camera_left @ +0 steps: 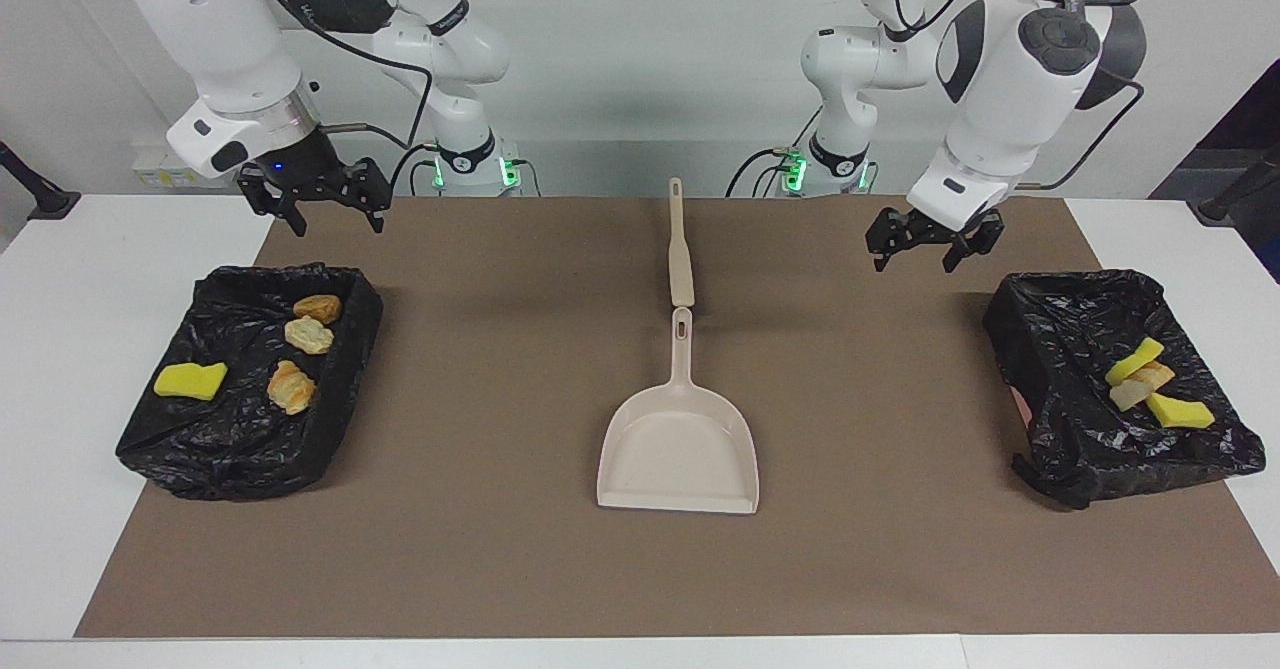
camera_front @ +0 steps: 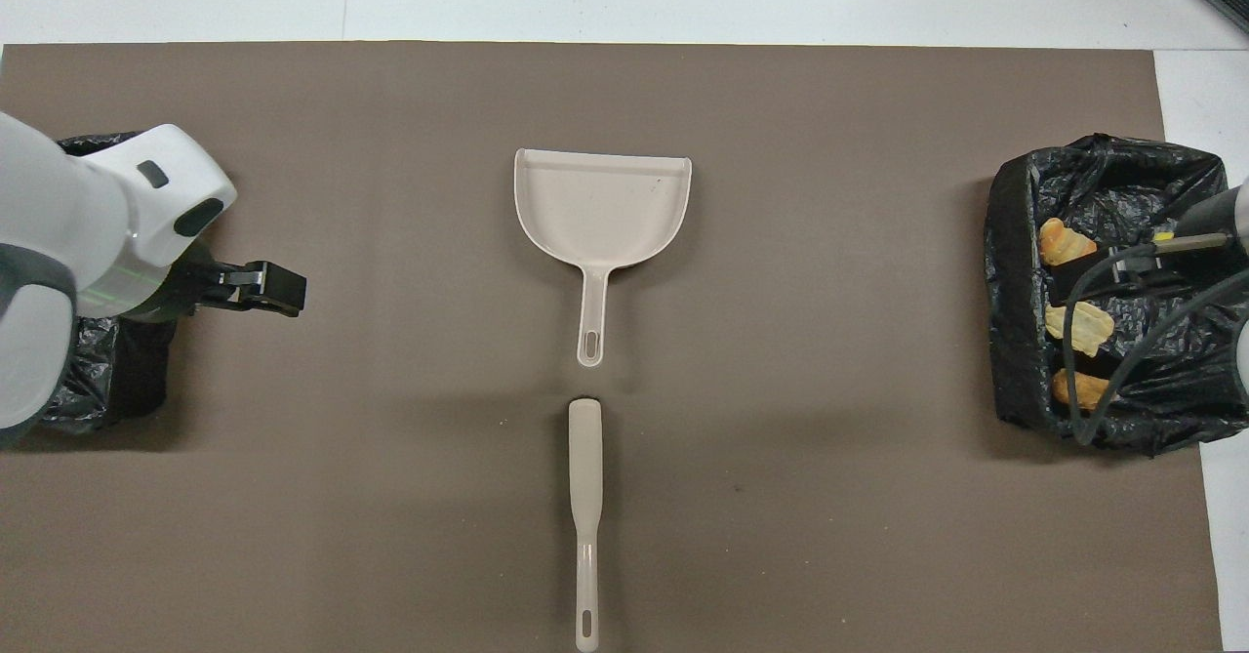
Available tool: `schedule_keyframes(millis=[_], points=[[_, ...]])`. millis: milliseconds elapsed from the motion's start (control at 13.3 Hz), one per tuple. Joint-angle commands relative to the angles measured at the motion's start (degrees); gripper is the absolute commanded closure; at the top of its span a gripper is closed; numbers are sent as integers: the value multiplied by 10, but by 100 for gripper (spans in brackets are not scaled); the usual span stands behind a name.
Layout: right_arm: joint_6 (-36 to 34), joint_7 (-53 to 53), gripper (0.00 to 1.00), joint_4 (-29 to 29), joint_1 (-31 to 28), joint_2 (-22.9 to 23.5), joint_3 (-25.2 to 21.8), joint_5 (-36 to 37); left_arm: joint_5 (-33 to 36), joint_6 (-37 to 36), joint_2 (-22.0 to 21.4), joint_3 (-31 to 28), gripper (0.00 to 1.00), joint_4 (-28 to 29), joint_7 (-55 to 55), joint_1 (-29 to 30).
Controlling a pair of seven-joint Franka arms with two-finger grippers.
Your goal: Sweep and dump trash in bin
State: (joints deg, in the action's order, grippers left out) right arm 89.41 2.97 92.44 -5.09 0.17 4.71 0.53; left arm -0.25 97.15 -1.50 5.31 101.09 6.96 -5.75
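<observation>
Trash [camera_left: 190, 380]: eight bits; bins [camera_left: 240, 449]: two

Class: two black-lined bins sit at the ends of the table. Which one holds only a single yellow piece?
The bin at the right arm's end: one yellow piece with three brown pastries. The other bin holds two yellow pieces.

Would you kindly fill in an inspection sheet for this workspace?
Surface: brown mat on white table.
Job's things: trash in two black-lined bins, four pieces at right arm's end, the rest at left arm's end; dustpan and brush mid-mat, end to end.
Clutter: nothing seen.
Grippers: left gripper and right gripper open, raised, empty.
Cables: black cables along arms.
Surroundings: white wall.
</observation>
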Motion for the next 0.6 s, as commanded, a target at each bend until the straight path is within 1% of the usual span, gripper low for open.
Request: schedule_keyframes(millis=[0, 150, 225, 375, 524], points=[[-9, -8, 0, -5, -2, -1, 0, -5, -1, -47, -19, 5, 0, -35, -9, 29], [-8, -9, 0, -5, -2, -1, 0, -6, 0, -83, -19, 4, 0, -82, -10, 42], [-8, -8, 0, -5, -2, -1, 0, -6, 1, -91, -19, 4, 0, -92, -12, 48], [-8, -8, 0, -5, -2, -1, 0, -6, 7, -111, -24, 4, 0, -92, -47, 53], [-8, -8, 0, -5, -2, -1, 0, -6, 6, -110, -27, 4, 0, -92, -53, 54]])
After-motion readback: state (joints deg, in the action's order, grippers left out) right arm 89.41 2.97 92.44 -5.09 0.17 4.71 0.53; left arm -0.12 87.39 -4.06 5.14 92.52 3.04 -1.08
